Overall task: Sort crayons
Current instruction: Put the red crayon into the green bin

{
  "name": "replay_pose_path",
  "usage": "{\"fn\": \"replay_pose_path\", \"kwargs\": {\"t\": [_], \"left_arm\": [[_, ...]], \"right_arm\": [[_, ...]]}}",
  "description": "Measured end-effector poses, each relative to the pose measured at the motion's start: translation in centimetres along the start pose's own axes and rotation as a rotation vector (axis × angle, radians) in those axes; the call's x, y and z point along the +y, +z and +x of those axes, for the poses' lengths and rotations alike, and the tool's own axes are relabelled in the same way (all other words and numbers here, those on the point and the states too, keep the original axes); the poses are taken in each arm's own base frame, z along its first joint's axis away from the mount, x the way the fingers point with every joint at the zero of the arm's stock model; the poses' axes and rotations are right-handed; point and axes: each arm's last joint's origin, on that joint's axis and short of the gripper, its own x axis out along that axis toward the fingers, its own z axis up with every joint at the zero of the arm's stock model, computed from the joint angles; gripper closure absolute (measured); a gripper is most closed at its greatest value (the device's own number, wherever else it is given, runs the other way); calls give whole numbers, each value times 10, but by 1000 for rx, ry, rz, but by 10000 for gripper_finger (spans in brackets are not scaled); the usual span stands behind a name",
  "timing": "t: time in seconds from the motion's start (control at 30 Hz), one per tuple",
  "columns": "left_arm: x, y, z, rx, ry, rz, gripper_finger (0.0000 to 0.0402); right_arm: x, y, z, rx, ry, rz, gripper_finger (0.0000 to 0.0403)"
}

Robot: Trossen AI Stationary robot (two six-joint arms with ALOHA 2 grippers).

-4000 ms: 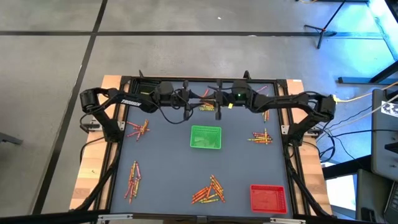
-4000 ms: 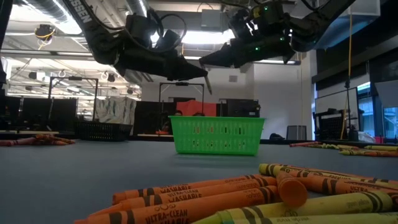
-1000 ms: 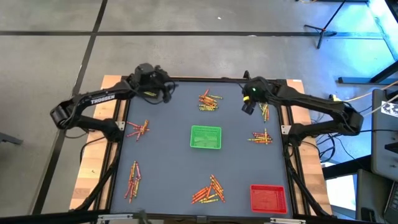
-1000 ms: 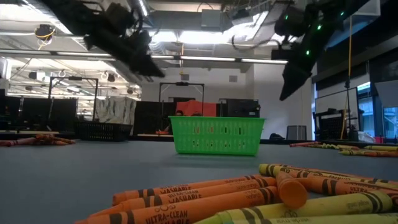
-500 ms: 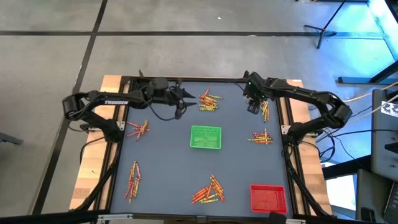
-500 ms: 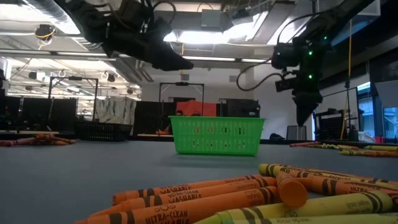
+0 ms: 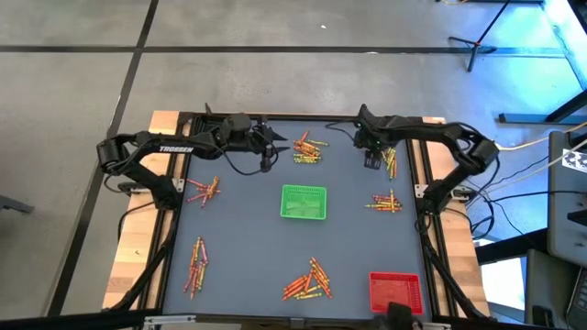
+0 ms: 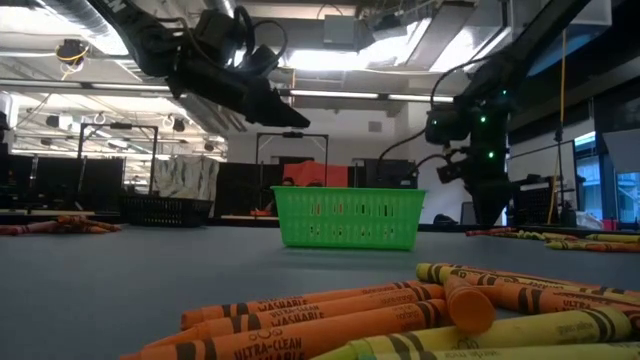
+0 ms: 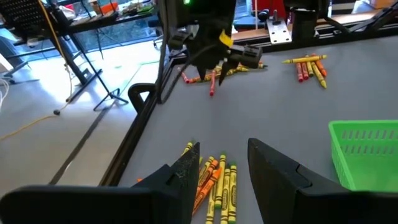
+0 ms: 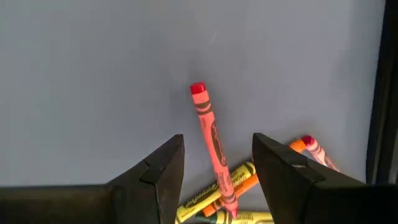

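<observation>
Well, I see the green basket point(image 7: 303, 203) mid-table and the red tray point(image 7: 395, 291) holding no crayons point(image 7: 308, 280); left gripper point(image 9: 224, 163) and right gripper point(image 10: 217, 162) both gape empty.

Both tools point(image 9: 222, 167) point(image 10: 217, 163) (raised) agape

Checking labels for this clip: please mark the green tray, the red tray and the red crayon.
green tray point(image 7: 304, 203), high view, its floor.
red tray point(image 7: 394, 291), high view, its floor.
red crayon point(image 10: 211, 139), right wrist view, its wrapper.
</observation>
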Motion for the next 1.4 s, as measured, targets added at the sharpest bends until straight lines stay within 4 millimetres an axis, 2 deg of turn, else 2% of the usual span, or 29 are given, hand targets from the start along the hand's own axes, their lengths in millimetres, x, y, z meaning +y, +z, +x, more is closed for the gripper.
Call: {"fn": "replay_pose_path", "kwargs": {"t": [0.1, 0.2, 0.47, 0.7, 0.83, 0.93, 1.07, 1.4], "left_arm": [[-1, 0, 0, 1, -2, 5, 282], [-1, 0, 0, 1, -3, 5, 282], [-1, 0, 0, 1, -4, 6, 282], [-1, 0, 0, 1, -4, 6, 282], [-1, 0, 0, 1, -3, 6, 282], [-1, 0, 0, 1, -3, 6, 282], [-1, 0, 0, 2, -3, 7, 282], [0, -3, 0, 41, 43, 20, 282]], "right_arm": [[-2, 1, 8, 12, -5, -14, 220], [-4, 1, 12, 21, 7, -26, 245], [-6, 2, 12, 9, 28, -80, 385], [-15, 12, 2, -13, -16, -81, 382], [-12, 23, -23, -39, -20, -69, 394], [3, 34, -49, -137, -36, -71, 391], [32, 48, -77, -303, -9, -86, 397], [108, 80, -110, -601, 106, -184, 397]]}}
